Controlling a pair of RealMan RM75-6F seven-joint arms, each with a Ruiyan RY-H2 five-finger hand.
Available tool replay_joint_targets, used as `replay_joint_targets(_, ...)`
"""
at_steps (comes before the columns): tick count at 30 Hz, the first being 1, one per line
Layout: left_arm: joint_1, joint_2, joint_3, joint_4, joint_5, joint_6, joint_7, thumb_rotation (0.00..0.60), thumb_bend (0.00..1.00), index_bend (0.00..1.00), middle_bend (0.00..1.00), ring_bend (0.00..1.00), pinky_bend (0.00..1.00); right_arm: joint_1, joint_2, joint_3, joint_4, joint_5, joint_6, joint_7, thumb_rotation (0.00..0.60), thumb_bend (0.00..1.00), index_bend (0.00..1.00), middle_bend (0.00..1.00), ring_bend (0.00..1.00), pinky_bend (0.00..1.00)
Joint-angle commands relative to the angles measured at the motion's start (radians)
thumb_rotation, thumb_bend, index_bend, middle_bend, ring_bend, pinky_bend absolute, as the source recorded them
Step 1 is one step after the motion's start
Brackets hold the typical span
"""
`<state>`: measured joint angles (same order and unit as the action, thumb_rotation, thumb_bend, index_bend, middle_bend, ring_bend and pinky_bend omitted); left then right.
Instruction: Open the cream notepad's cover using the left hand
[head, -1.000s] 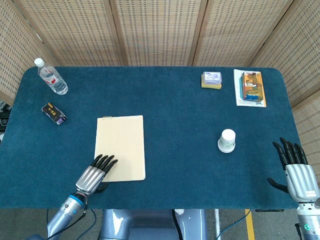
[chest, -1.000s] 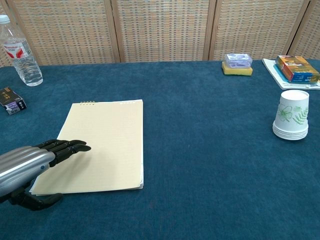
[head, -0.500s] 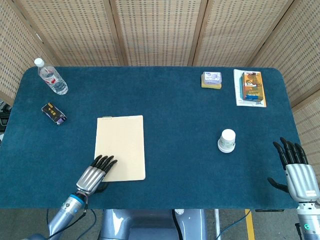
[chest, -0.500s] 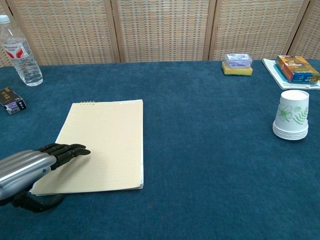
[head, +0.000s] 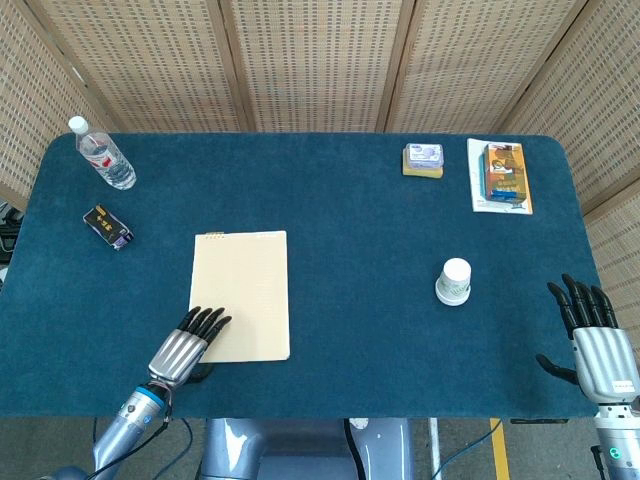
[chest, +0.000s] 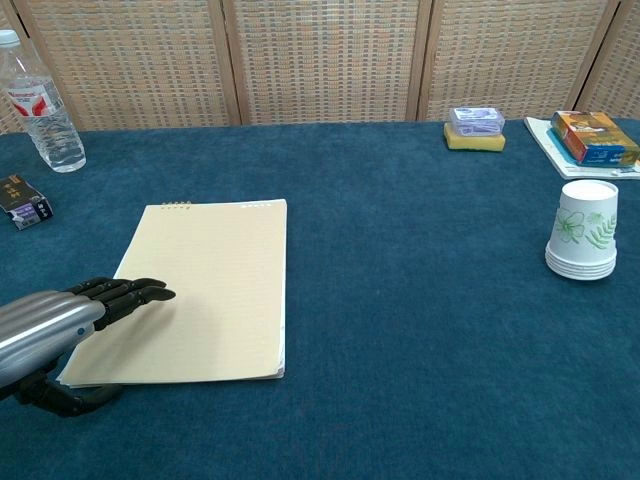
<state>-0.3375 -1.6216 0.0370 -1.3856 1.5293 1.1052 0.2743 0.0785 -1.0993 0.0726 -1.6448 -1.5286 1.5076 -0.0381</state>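
Notepad: I see the cream notepad (head: 240, 295) lying flat and closed on the blue table (head: 350, 210), left of centre near the front edge, its spiral binding on the far side.
Left hand: my left hand (head: 182, 345) sits at the notepad's near left corner; its dark fingertips (chest: 140, 292) lie stretched out side by side over the cover, the thumb low by the pad's front edge, gripping nothing.
Right hand: my right hand (head: 592, 335) hangs over the table's near right corner, fingers straight and slightly spread, empty.
Surroundings: a stack of paper cups (chest: 583, 229) stands right of centre; a water bottle (head: 102, 153) and small dark box (head: 108, 227) sit far left.
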Motion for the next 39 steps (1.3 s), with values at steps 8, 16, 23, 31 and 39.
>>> replay_joint_targets(8, -0.011, 0.023, -0.005, -0.033, -0.018, -0.007, 0.011, 0.600, 0.40, 0.00, 0.00, 0.00, 0.00, 0.001, -0.001, 0.001, 0.000, 0.006, -0.005, -0.004, 0.600, 0.00, 0.05, 0.00, 0.00, 0.00)
replay_joint_targets(16, -0.019, 0.045, -0.002, -0.070, -0.044, -0.025, 0.051, 0.600, 0.40, 0.00, 0.00, 0.00, 0.00, 0.002, 0.000, 0.002, 0.000, 0.007, -0.005, -0.004, 0.600, 0.00, 0.05, 0.00, 0.00, 0.00)
replay_joint_targets(23, -0.027, 0.044, -0.003, -0.080, -0.062, -0.036, 0.071, 0.600, 0.40, 0.00, 0.00, 0.00, 0.00, 0.002, -0.001, 0.002, 0.000, 0.006, -0.003, -0.008, 0.600, 0.00, 0.05, 0.00, 0.00, 0.00)
replay_joint_targets(31, -0.036, 0.041, -0.017, -0.082, -0.079, -0.034, 0.084, 0.600, 0.41, 0.00, 0.00, 0.00, 0.00, 0.002, -0.001, 0.002, 0.000, 0.008, -0.005, -0.007, 0.600, 0.00, 0.05, 0.00, 0.00, 0.00)
replay_joint_targets(39, -0.057, 0.037, -0.045, -0.081, -0.077, -0.020, 0.095, 0.600, 0.41, 0.00, 0.00, 0.00, 0.00, 0.003, -0.002, 0.003, 0.001, 0.010, -0.005, -0.005, 0.600, 0.00, 0.05, 0.00, 0.00, 0.00)
